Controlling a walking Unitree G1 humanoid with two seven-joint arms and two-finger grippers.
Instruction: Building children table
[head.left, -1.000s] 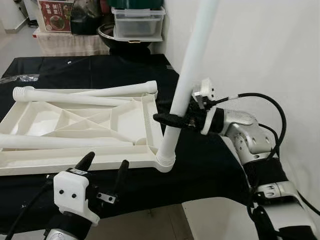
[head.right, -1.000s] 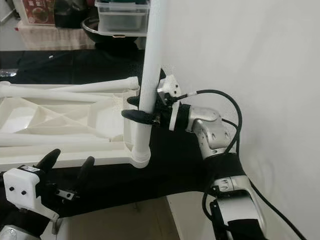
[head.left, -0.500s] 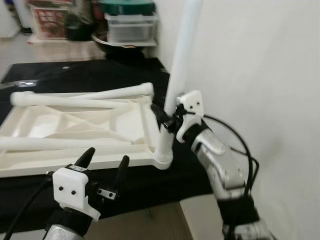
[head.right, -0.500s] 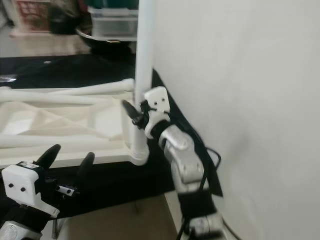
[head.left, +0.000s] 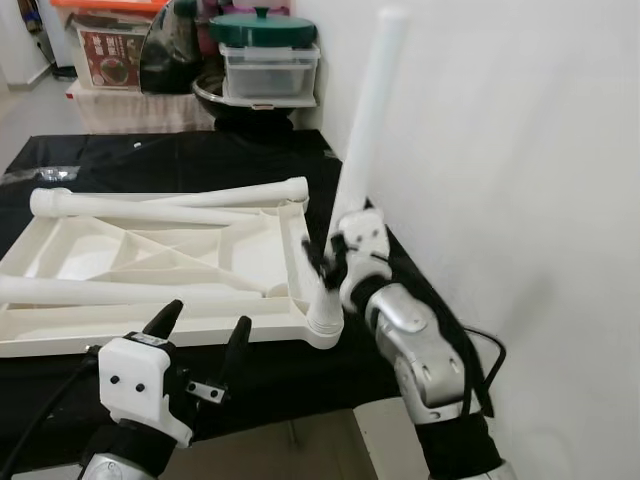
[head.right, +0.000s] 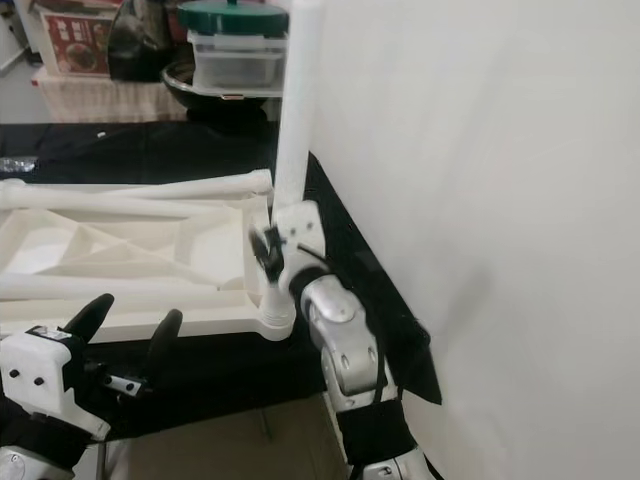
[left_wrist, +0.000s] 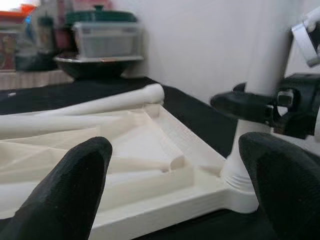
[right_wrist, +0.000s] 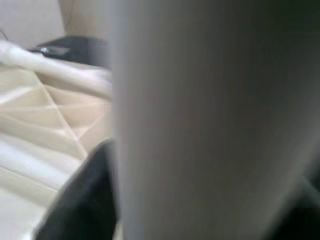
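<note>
On a black cloth-covered work surface (head.left: 200, 160) lies the white plastic children's tabletop (head.left: 150, 270), upside down, ribbed underside up. At its near right corner socket stands one white plastic tubular leg (head.left: 362, 150), upright with a slight lean toward the white wall (head.left: 520, 150); its ringed foot sits in the corner.

Right gripper (head.left: 322, 262): black fingers pressed around the lower part of the upright leg, just above the socket. Right wrist view is blurred, with the pale leg surface right up against the lens.

Left gripper (head.left: 200, 345): fingers spread apart, holding nothing, hovering at the near edge of the tabletop, short of touching it. In the left wrist view the two black fingertips (left_wrist: 75, 175) frame the corner socket and the right gripper's clamped fingers.

Three more white legs (head.left: 170, 200) lie loose across the inverted top: two crossing near the far edge, one along the near side.

Background: clear plastic storage box (head.left: 270, 70) with a dark green lid on top, a black bowl beneath it, a red-printed carton (head.left: 110, 45) further left. Print on the carton too small to read.
</note>
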